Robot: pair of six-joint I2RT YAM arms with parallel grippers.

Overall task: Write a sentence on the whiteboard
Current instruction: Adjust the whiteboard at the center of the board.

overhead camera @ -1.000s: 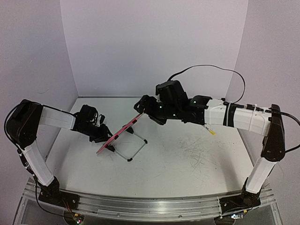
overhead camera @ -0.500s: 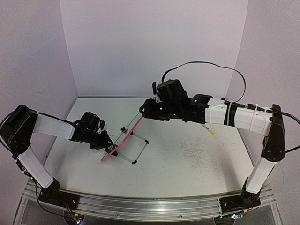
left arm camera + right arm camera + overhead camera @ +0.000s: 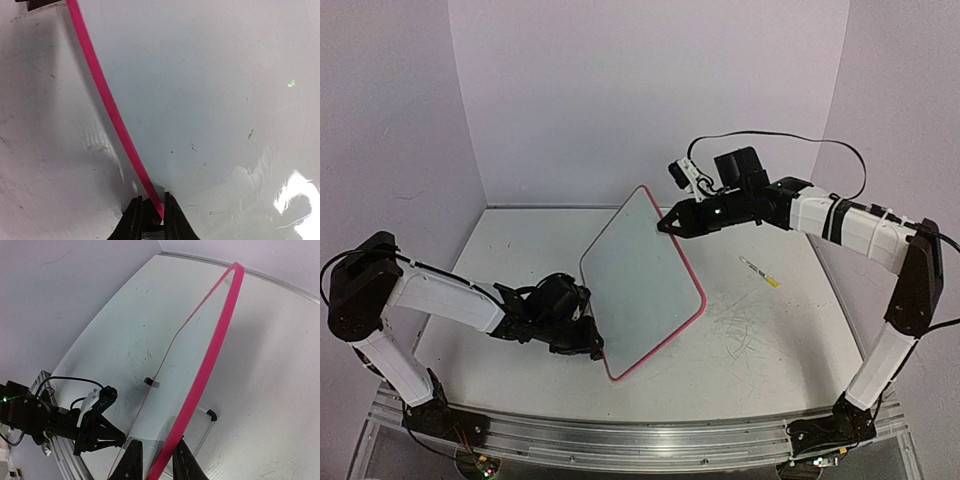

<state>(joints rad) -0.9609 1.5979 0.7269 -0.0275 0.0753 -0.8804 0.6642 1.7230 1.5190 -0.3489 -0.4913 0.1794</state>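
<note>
The whiteboard (image 3: pixel 640 280), glossy white with a pink-red rim, is held tilted above the middle of the table, its face turned up toward the top camera. My left gripper (image 3: pixel 595 347) is shut on the rim at the board's near left corner; the pink rim runs between its jaws (image 3: pixel 152 217). On the far right edge my right gripper (image 3: pixel 667 224) is shut, the rim pinched between its fingers (image 3: pixel 159 465). The silver-grey wire stand (image 3: pixel 212 415) shows behind the board. The sentence is out of view; the face shows only glare and small specks.
A thin pen with a yellow tip (image 3: pixel 760 272) lies on the table to the right of the board. Grey scribble marks (image 3: pixel 740 325) cover the tabletop near it. White walls close in the back and both sides.
The board has swung from edge-on to face-up and come toward the front. Both grippers have closed on its rim. My left gripper moved right and nearer; my right gripper drew back.
</note>
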